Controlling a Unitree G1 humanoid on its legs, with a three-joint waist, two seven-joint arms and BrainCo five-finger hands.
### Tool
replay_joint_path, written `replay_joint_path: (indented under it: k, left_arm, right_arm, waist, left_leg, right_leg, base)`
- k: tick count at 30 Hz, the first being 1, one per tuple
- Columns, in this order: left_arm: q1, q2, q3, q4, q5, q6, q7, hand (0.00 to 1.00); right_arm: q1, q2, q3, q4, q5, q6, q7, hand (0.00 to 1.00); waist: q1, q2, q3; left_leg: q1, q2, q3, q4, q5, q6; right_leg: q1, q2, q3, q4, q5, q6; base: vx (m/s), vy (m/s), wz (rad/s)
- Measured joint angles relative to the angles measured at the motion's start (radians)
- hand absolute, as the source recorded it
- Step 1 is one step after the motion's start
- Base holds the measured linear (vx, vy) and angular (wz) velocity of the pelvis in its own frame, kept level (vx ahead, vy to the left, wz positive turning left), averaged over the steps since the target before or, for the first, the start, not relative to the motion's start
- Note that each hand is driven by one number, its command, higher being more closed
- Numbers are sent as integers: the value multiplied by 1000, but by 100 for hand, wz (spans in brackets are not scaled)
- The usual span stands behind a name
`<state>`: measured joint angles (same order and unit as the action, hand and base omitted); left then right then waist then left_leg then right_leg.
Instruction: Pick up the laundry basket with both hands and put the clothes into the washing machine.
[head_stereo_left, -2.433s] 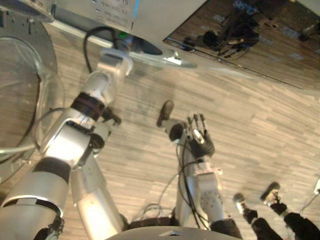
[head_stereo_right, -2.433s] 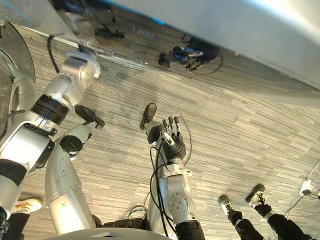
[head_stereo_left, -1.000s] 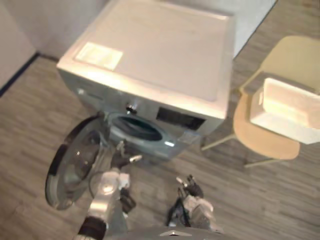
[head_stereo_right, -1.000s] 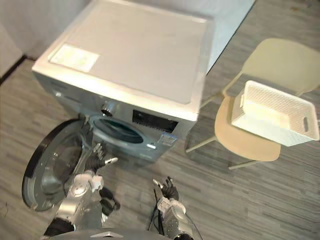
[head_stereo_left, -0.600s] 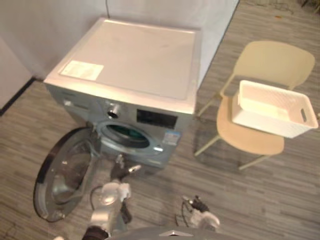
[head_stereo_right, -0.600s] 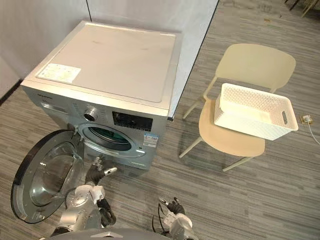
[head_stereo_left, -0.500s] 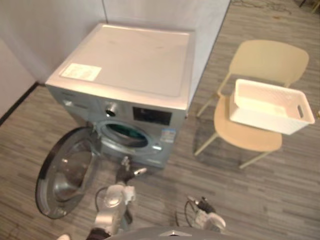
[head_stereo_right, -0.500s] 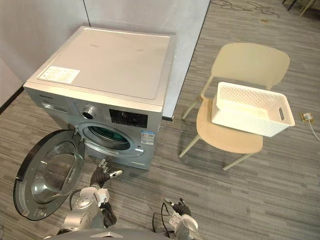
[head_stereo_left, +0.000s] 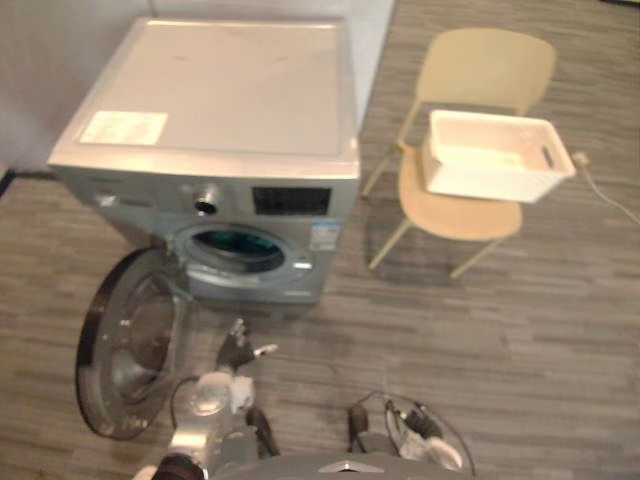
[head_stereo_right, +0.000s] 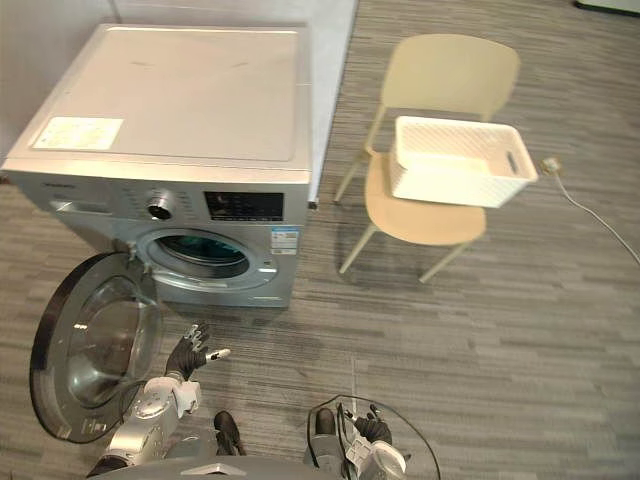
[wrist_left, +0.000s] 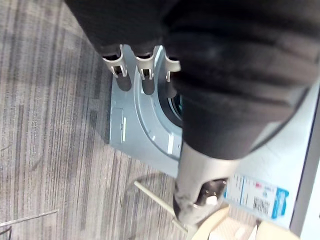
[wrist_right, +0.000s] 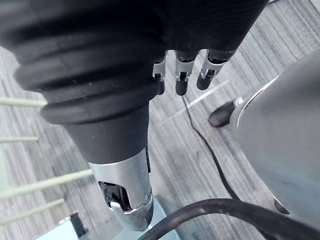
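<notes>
A white laundry basket sits on the seat of a beige chair, to the right of a silver front-loading washing machine. The machine's round door hangs wide open to the left, and something teal shows inside the drum. My left hand is well above the floor in front of the door, fingers straight and holding nothing. My right hand hangs near my body, fingers straight, also holding nothing. Both hands are far from the basket.
Grey wood-look floor stretches between me and the chair. A white panel stands behind the machine's right corner. A white cable with a plug lies on the floor to the right of the chair.
The whole picture has shifted: the camera swung from the floor up to the machine and chair, then a little to the right. Both hands stay open and holding nothing.
</notes>
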<state>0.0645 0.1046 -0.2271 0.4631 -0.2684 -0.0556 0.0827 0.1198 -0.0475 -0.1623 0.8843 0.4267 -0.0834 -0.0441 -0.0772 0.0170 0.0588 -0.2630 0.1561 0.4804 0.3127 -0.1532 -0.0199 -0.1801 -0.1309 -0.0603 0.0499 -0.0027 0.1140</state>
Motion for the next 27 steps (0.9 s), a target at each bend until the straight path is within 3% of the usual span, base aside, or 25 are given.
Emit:
replay_joint_path:
  k: [2,3,6,9,13,14,22,27]
  left_arm:
    - [-20,-10,40,-21,12,-3,-1,0]
    - [-27,-17,71,-21,16,-6,-1,0]
    - [-23,-16,112,-20,12,-6,1,0]
    - [9,-17,124,-19,-4,-6,1,0]
    - [40,-27,137,-10,-5,-5,1,0]
    - [37,-27,138,-2,-5,-5,1,0]
    - [21,-40,66,31,-23,-3,-2,0]
    - [27,-44,66,38,-25,-3,-2,0]
  right_arm:
    - [14,4,1,-6,0,0,0,0]
    - [13,3,3,-6,-2,0,1,0]
    - [16,5,3,3,-2,2,0,0]
    - [5,0,7,37,-12,6,0,0]
    - [-18,-8,43,79,-80,25,0,0]
    - [-31,-6,55,78,-82,27,1,0]
    - [-49,0,107,77,-112,30,13,0]
    - [-47,1,111,79,-113,39,14,0]
  waist:
    - [-11,-6,0]
    - [-9,-6,0]
    - [-9,-18,-15]
    - [2,-24,-39]
    - [32,-34,-88]
    - [39,-33,-88]
    - [54,-21,-98]
    - [56,-22,-99]
  left_leg:
    - [7,14,31,-1,-3,0]
    - [18,31,51,-3,-2,-2]
    - [21,48,61,1,-6,-10]
    - [15,55,64,24,-27,-18]
    - [2,56,81,45,-40,-16]
    - [1,48,66,41,-34,-11]
    - [87,-9,-41,-151,79,-31]
    - [115,-40,-70,-244,142,-24]
  right_leg:
    - [-19,-4,-30,-2,-11,-30]
    - [-23,-11,-94,5,-24,-109]
    - [-22,-18,-175,7,-21,-170]
    - [-22,-21,-201,9,-7,-160]
    - [4,-21,-215,-79,80,-47]
    - [20,-19,-236,-112,99,-36]
    - [111,-12,-363,-130,96,-44]
    - [121,-20,-393,-130,96,-44]
  base:
    - [-141,22,-56]
    - [-86,24,-54]
    - [-29,13,-28]
    - [35,-6,-6]
    - [100,-11,-13]
    - [120,-45,3]
    - [52,-47,36]
    - [-82,25,21]
